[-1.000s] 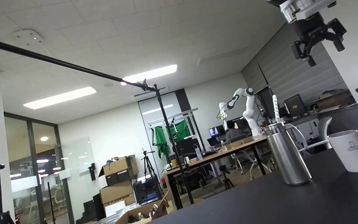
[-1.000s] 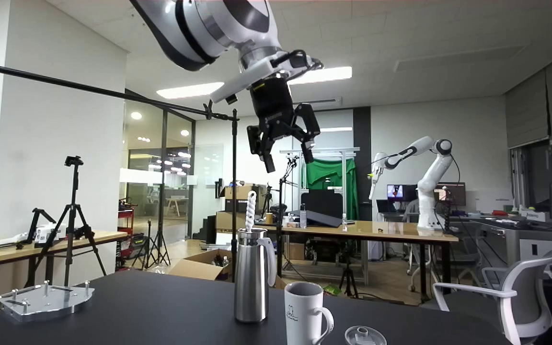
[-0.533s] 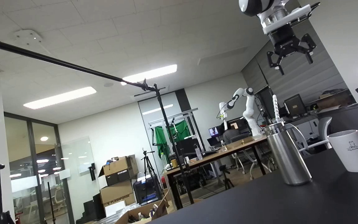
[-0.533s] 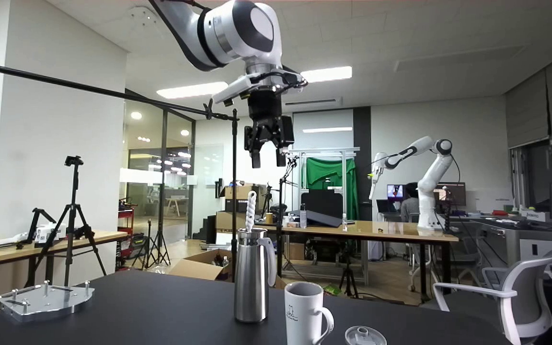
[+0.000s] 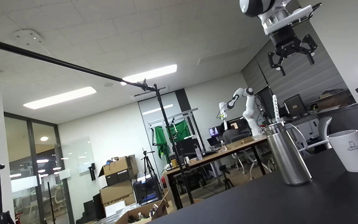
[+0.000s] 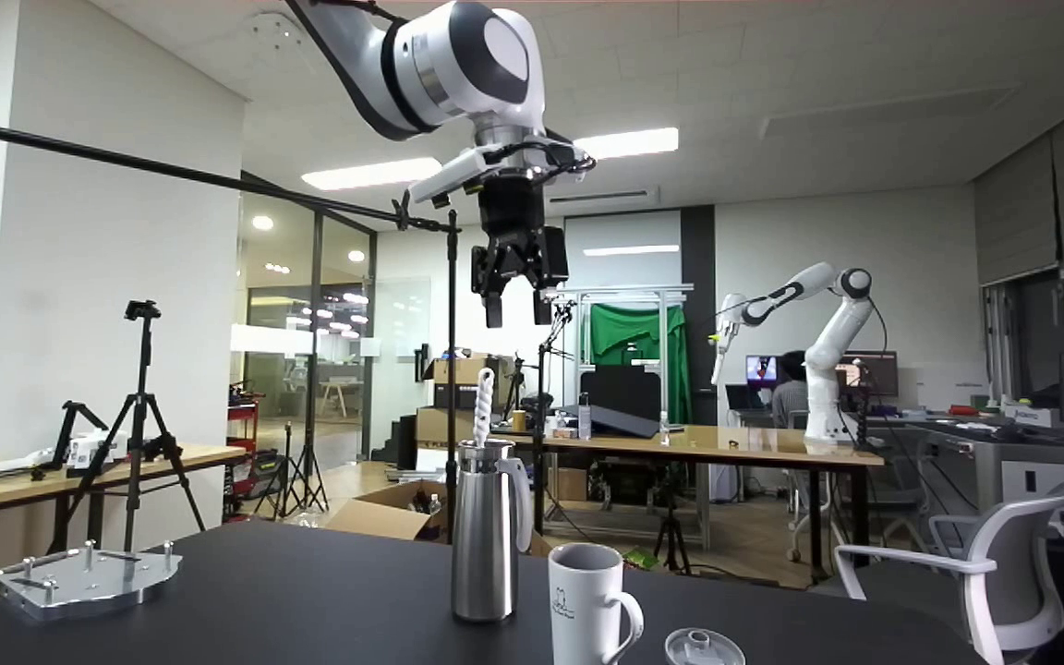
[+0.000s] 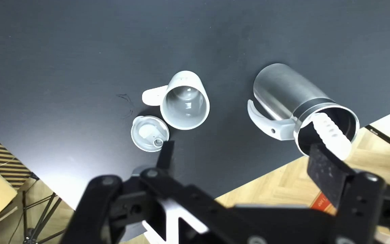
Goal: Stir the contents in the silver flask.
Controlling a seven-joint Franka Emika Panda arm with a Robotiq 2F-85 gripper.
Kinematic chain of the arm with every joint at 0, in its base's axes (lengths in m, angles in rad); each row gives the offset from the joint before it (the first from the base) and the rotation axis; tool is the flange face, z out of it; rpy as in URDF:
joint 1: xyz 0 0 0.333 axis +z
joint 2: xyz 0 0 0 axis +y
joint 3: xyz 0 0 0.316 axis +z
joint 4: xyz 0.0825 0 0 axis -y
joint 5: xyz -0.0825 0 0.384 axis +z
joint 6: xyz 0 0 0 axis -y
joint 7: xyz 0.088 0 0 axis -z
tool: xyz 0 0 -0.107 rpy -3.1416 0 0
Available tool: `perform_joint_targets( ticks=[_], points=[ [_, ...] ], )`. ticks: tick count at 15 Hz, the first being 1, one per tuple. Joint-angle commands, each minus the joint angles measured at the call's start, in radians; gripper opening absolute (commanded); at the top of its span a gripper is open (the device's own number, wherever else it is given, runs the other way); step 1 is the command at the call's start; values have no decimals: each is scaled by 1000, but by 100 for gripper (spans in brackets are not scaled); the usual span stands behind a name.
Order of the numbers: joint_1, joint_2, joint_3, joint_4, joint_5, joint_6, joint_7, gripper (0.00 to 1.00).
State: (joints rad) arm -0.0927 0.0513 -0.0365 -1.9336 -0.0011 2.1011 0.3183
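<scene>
The silver flask (image 6: 484, 545) stands upright on the black table, its light handle at its side; it also shows in an exterior view (image 5: 287, 155) and in the wrist view (image 7: 284, 89). A white twisted stick (image 6: 483, 405) leans in its open mouth, its upper part sticking out; it also shows in the wrist view (image 7: 332, 135). My gripper (image 6: 518, 312) is open and empty, fingers pointing down, above the stick and apart from it. In the wrist view the gripper (image 7: 244, 156) has one finger overlapping the flask's mouth in the picture. The stick's lower end is hidden inside.
A white mug (image 6: 583, 600) with a handle stands beside the flask. A clear lid (image 7: 149, 133) lies next to the mug. A metal plate with pegs (image 6: 89, 582) lies at the table's side. The table edge (image 7: 249, 188) runs close to the flask.
Over the first half second my gripper moved left in both exterior views and turned, coming closer over the flask. Since then it has barely moved. The flask, stick and mug have not moved.
</scene>
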Motion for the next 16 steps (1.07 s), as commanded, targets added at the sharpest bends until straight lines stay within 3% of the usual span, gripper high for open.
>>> perform_joint_targets(
  ticks=[1,3,6,10,16],
  points=[
    [12,0,-13,3,1,-3,-1,100],
    [14,33,-13,41,-1,-23,22,100],
    [28,136,-11,161,16,-94,167,100],
    [45,238,-4,255,180,-96,247,100],
    [89,289,-14,271,223,33,298,100]
  ],
)
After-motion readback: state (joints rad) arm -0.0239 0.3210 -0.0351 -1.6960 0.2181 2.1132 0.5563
